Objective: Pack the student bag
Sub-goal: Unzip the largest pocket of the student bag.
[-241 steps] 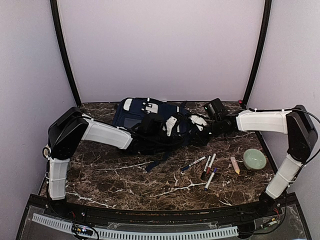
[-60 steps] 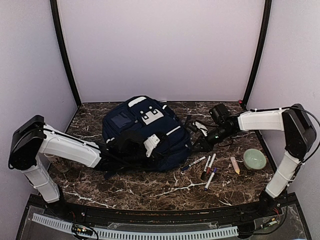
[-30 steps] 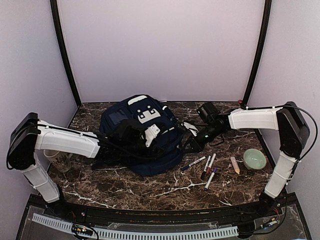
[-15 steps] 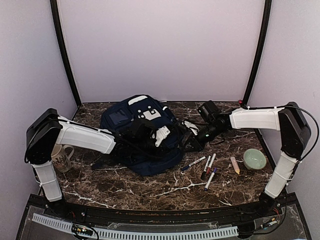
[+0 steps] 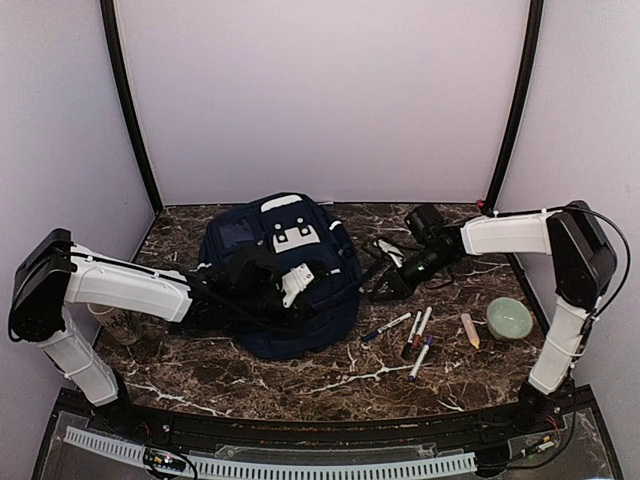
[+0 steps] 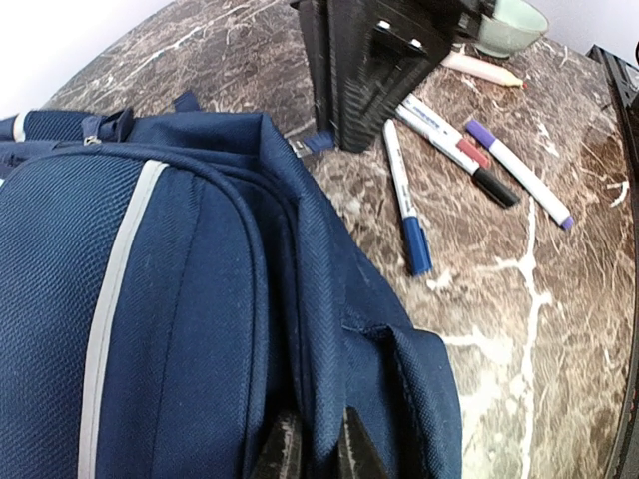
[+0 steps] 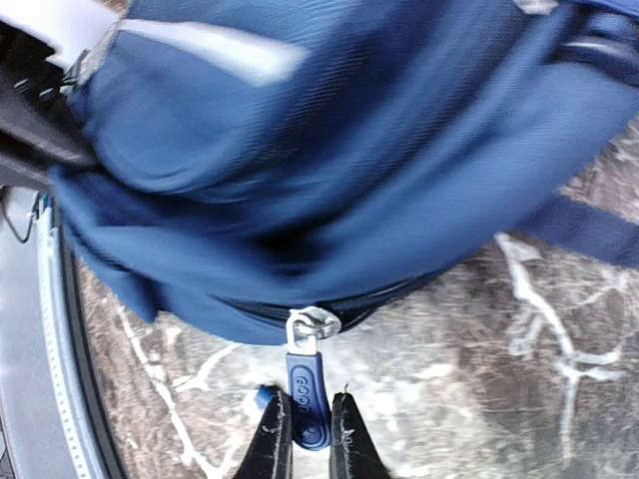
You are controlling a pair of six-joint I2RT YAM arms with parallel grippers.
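Several markers, a pencil, a green bowl and perhaps a mug lie on the table.

Navy student bag, brown white-veined table

- The student bag: navy woven cloth, matt, with a fine diagonal weave; the sewn-in stripe is pale grey.
- The zipper pull: a smooth blue tab, plastic or rubber, on a bright metal clasp.
- The table: dark marble-patterned top with white veins, smooth, low sheen.
- The markers: smooth white plastic barrels, coloured caps.
- The bowl: pale green, glossy glaze.
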